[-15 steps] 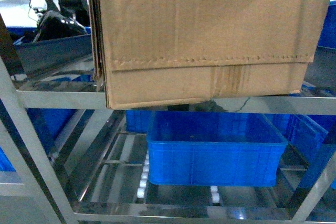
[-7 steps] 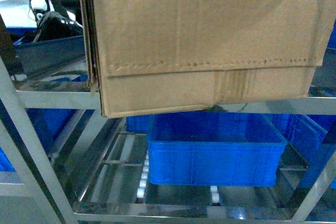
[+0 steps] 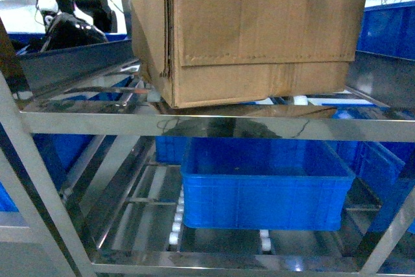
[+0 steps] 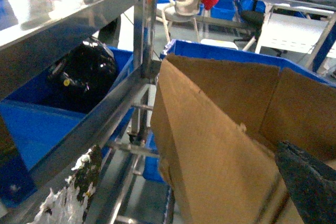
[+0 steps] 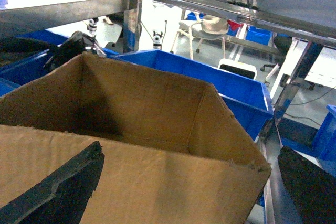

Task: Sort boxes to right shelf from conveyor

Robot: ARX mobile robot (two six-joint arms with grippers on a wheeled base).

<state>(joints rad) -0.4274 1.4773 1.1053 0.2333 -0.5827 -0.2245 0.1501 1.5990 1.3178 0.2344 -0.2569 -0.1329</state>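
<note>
The brown cardboard box [image 3: 259, 37], top open, sits on the upper roller tier of the right shelf [image 3: 194, 124], a shiny steel rack, turned slightly so one corner faces me. Neither gripper shows in the head view. In the left wrist view my left gripper [image 4: 194, 182] is open around the box [image 4: 226, 145], with one tattered finger [image 4: 79, 182] outside its wall and the other finger [image 4: 310, 182] over its rim. My right gripper [image 5: 184, 184] is open too, its fingers [image 5: 58, 187] spread wide across the box's side [image 5: 157, 182]. The conveyor is out of view.
A blue crate [image 3: 266, 183] stands on the lower roller tier under the box. More blue crates [image 5: 210, 77] stand behind the box. A black rounded object [image 4: 84, 74] lies in a blue bin on the left. A steel rail [image 5: 210, 1] runs just overhead.
The box has moved away from the head camera, from hanging over the front rail to resting further in on the upper tier, and has turned a little.
</note>
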